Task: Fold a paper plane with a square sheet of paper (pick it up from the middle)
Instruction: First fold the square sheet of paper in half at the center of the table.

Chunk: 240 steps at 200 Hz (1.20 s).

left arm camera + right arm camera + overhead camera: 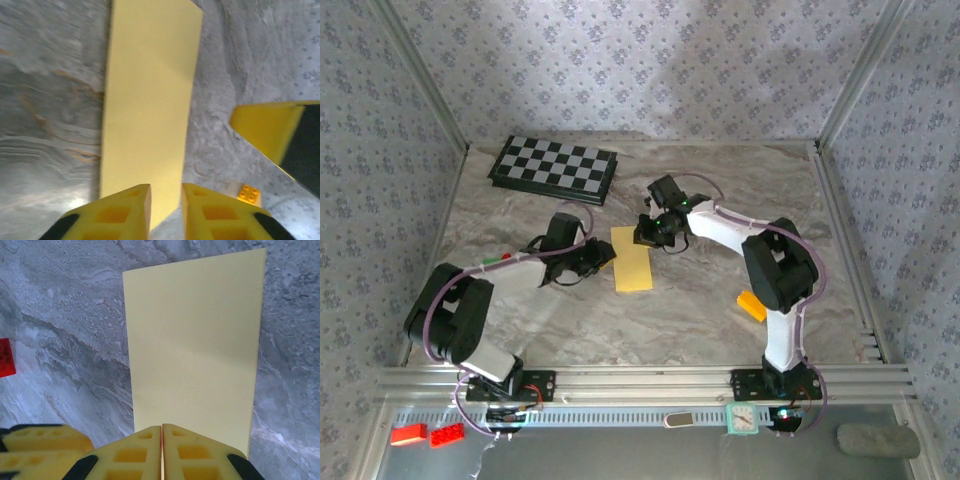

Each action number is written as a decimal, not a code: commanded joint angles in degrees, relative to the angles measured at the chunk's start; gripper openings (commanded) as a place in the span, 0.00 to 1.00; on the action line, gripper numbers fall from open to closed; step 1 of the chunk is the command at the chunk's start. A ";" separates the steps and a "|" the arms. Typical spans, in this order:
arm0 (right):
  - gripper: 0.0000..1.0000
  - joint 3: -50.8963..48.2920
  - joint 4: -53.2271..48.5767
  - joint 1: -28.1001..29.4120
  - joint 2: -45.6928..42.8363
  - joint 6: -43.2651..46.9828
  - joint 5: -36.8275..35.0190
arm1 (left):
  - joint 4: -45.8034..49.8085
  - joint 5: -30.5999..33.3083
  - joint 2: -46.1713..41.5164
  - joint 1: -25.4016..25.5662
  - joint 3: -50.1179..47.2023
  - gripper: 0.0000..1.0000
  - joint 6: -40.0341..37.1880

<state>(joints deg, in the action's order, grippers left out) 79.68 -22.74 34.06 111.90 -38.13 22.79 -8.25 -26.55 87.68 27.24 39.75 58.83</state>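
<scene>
The square sheet of paper [633,258] lies flat mid-table, folded into a long yellow rectangle. My left gripper [603,255] comes in from the paper's left side. In the left wrist view its tips [165,192] stand a little apart over one end of the paper [150,100], with paper and table showing through the gap. My right gripper [645,235] is at the paper's far end. In the right wrist view its jaws [162,429] are pressed together just above the near edge of the paper [195,340], and I see nothing between them.
A checkerboard [553,168] lies at the back left. A small orange block [752,305] sits by the right arm and also shows as the orange block [248,194] in the left wrist view. A red brick [5,357] lies left of the paper. Aluminium frame rails border the table.
</scene>
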 commanded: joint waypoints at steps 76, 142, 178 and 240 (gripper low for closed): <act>0.10 2.53 1.35 -0.80 9.32 -1.42 2.26 | 5.89 -3.40 11.58 3.16 7.65 0.12 -0.69; 0.10 2.41 -0.55 -1.10 11.50 -1.69 -1.31 | 21.32 1.47 12.80 3.16 10.34 0.11 -6.78; 0.10 2.47 -1.29 -1.16 11.59 -1.54 -1.87 | 27.18 3.14 11.36 3.16 10.46 0.11 -8.49; 0.10 5.58 -1.08 -1.69 9.33 -1.17 -0.35 | 32.81 0.57 4.19 3.21 12.68 0.13 -11.31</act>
<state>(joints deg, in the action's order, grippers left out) 82.72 -21.67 33.10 121.03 -39.22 23.70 18.85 -25.12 95.04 30.39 50.57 49.89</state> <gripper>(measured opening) 0.100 0.121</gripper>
